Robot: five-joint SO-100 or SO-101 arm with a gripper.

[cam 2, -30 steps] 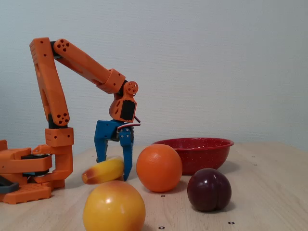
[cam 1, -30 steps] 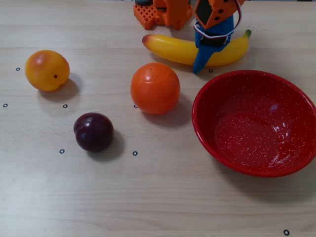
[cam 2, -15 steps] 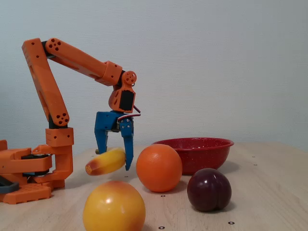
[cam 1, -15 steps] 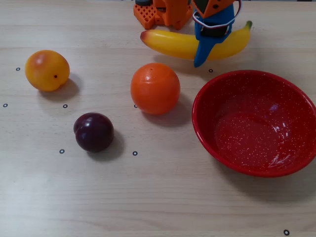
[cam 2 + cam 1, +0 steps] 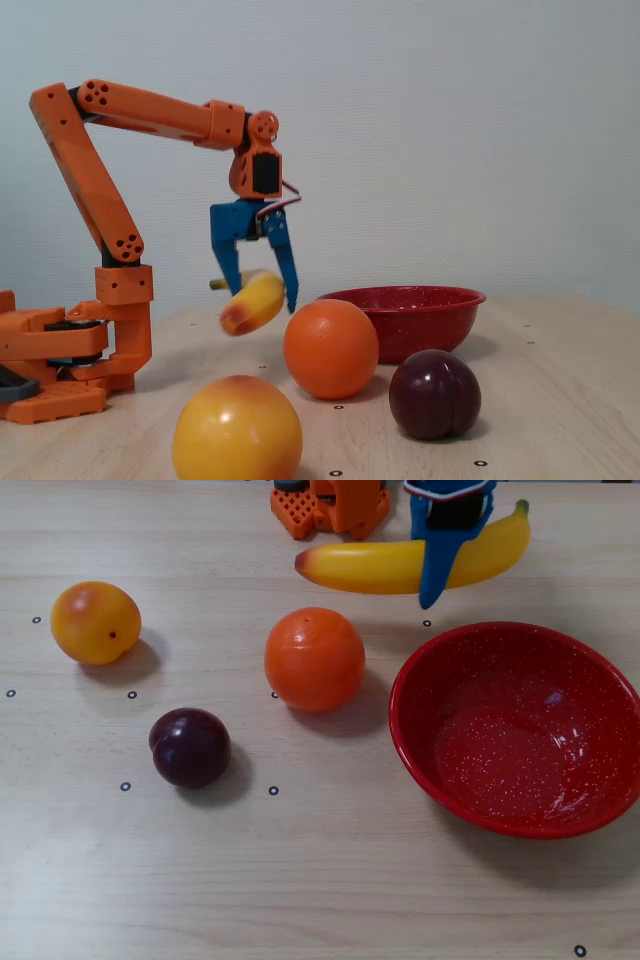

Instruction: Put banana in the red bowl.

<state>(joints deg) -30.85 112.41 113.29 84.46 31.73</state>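
Gripper: blue two-finger gripper (image 5: 261, 294) hung from the orange arm (image 5: 150, 108), fingers pointing down and clamped across the banana; in the overhead view the gripper (image 5: 440, 575) sat at the top edge.
Banana: the banana (image 5: 252, 302) was held off the table in the gripper's grasp, tilted with its orange-tinted blunt end lower; from above, the banana (image 5: 380, 566) stretched to both sides of the fingers, green stem tip to the right.
Red bowl: the red bowl (image 5: 420, 670) stood on the table just below the gripper in the overhead view and a little to its right; it had nothing inside. In the fixed view the bowl (image 5: 440, 300) was right of the gripper and lower.
Orange ball: round orange fruit (image 5: 314, 659), down and left of the gripper from above, near the bowl's left rim but apart from it.
Plum: dark purple fruit (image 5: 190, 747), farther down-left.
Yellow-orange fruit: (image 5: 95, 622), well apart to the left.
Arm base: (image 5: 60, 360), left of the gripper in the fixed view.
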